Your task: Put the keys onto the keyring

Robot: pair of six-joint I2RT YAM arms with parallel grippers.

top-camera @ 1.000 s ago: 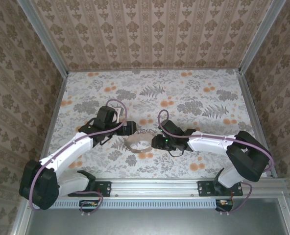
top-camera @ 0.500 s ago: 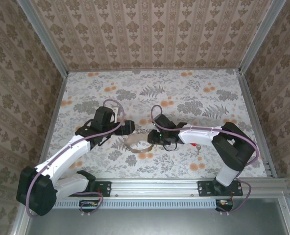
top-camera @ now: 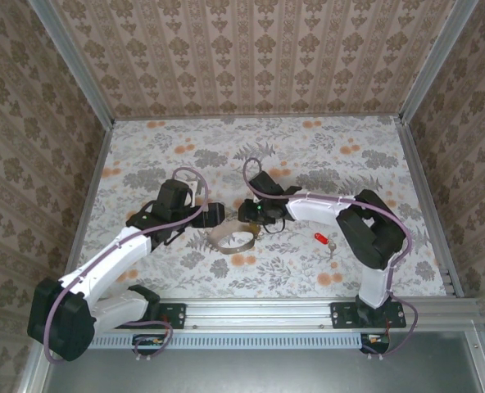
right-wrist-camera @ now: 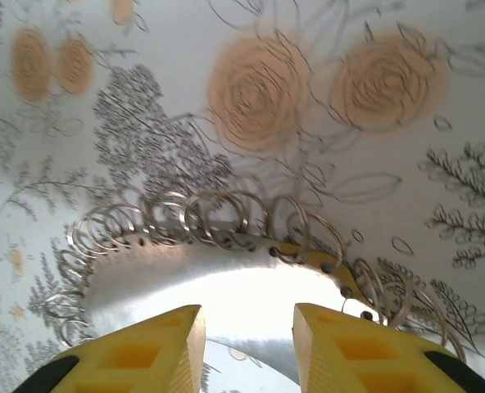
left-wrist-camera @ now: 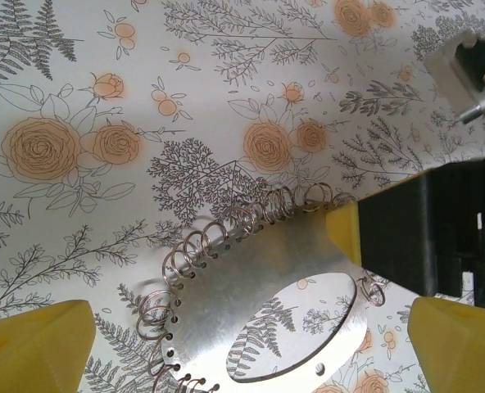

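The keyring (top-camera: 233, 240) is a flat silvery metal loop whose edge is lined with several small wire rings (left-wrist-camera: 195, 246); it lies on the flowered table between the two arms. My left gripper (top-camera: 218, 214) is wide open and straddles it (left-wrist-camera: 247, 344), its yellow fingertips (left-wrist-camera: 38, 340) well clear on both sides. My right gripper (top-camera: 249, 214) hovers low at the loop's far edge (right-wrist-camera: 247, 327), its yellow fingers (right-wrist-camera: 144, 352) a narrow gap apart with bare metal (right-wrist-camera: 185, 278) showing between them. The red-headed key (top-camera: 320, 238) lies on the table to the right, apart from both grippers.
The flowered tabletop (top-camera: 308, 164) is walled by patterned panels, with metal rails along its sides and front (top-camera: 259, 311). Both arm bases sit at the near edge. The right gripper's black body (left-wrist-camera: 406, 237) crowds the loop's right side in the left wrist view.
The right arm swung left and away to the loop's far edge, uncovering the red key on the table. Its jaws narrowed. The left gripper barely moved.
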